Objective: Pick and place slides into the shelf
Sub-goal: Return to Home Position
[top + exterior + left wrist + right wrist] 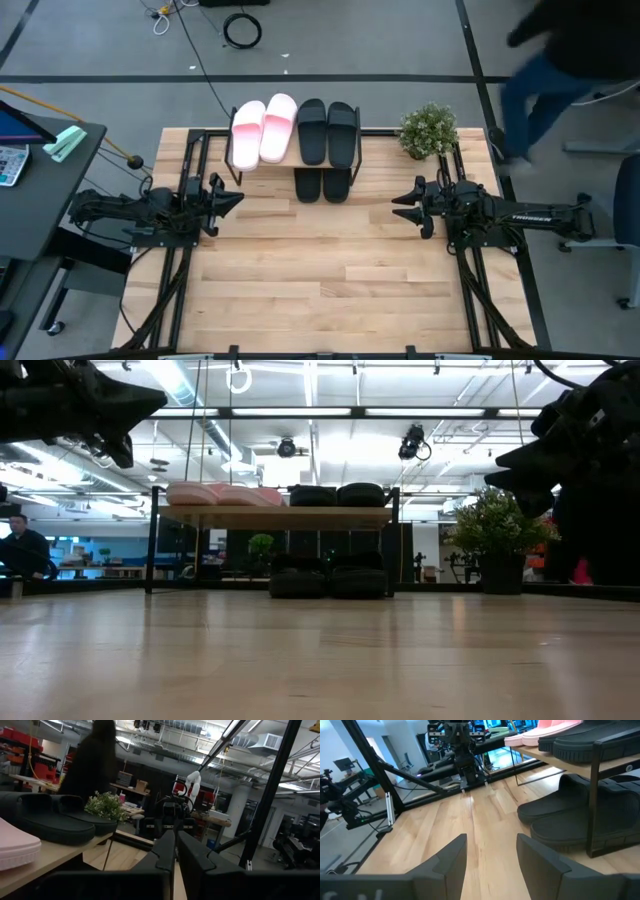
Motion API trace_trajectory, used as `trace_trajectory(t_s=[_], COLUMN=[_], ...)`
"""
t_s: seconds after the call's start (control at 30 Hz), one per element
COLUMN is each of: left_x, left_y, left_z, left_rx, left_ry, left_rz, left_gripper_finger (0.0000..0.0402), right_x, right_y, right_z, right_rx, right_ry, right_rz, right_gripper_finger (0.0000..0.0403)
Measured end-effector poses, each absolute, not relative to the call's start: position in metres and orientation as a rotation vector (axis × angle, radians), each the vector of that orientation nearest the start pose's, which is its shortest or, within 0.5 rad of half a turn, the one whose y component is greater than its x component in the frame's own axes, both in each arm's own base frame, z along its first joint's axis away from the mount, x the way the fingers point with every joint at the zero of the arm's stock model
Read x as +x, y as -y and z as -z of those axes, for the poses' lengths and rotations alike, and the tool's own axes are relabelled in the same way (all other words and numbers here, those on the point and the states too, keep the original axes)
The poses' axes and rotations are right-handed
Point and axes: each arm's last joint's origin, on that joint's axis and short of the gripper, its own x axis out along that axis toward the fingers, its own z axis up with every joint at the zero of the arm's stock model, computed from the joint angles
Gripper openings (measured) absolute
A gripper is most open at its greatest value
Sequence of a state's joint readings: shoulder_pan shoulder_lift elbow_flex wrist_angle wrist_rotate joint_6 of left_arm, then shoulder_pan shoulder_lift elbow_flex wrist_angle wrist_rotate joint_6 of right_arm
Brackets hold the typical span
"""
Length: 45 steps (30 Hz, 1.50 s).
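The shelf (275,517) stands at the middle of the table's far edge. On its top board lie two pale pink slides (263,130) and two black slides (327,130), side by side. Two more black slides (322,184) rest on the tabletop under the board; they also show in the right wrist view (570,820). My left gripper (238,199) hovers at the table's left, shut and empty, pointing toward the right. My right gripper (397,206) hovers at the table's right, open and empty, pointing toward the left. Both are above the table and apart from the shelf.
A small potted plant (428,130) stands at the far right of the table, beside the shelf. Black frame rails (180,260) run along both sides of the table. A person (560,60) moves on the floor beyond the far right corner. Bare tabletop (320,280) lies between and in front of the arms.
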<state>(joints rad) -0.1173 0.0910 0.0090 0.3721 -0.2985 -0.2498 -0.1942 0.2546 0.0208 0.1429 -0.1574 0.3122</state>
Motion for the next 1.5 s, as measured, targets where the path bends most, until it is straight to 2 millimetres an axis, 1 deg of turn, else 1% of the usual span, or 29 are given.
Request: trace_trajectory(t_s=[0.4, 0.7, 1.07, 1.37, 1.5], left_x=[0.098, 0.098, 0.098, 0.098, 0.0981], left_y=[0.003, 0.003, 0.003, 0.003, 0.003], left_z=[-0.1942, -0.1941, -0.194, -0.194, -0.1939], left_rx=[-0.307, -0.307, -0.307, -0.307, -0.307], left_ry=[0.305, 0.305, 0.304, 0.304, 0.304], left_rz=[-0.144, -0.144, -0.144, -0.144, -0.144], left_gripper_finger=[0.0036, 0.0023, 0.0036, 0.0024, 0.0026], right_x=[0.1115, 0.1115, 0.1115, 0.1115, 0.1115], right_y=[0.0173, 0.0173, 0.0173, 0.0173, 0.0173], right_z=[-0.1631, -0.1636, -0.1636, -0.1636, -0.1636], right_rx=[0.328, 0.328, 0.328, 0.328, 0.327], right_ry=[-0.082, -0.081, -0.081, -0.081, -0.081], right_rz=[0.051, 0.05, 0.05, 0.05, 0.05], right_gripper_finger=[0.0177, 0.0177, 0.0177, 0.0177, 0.0177])
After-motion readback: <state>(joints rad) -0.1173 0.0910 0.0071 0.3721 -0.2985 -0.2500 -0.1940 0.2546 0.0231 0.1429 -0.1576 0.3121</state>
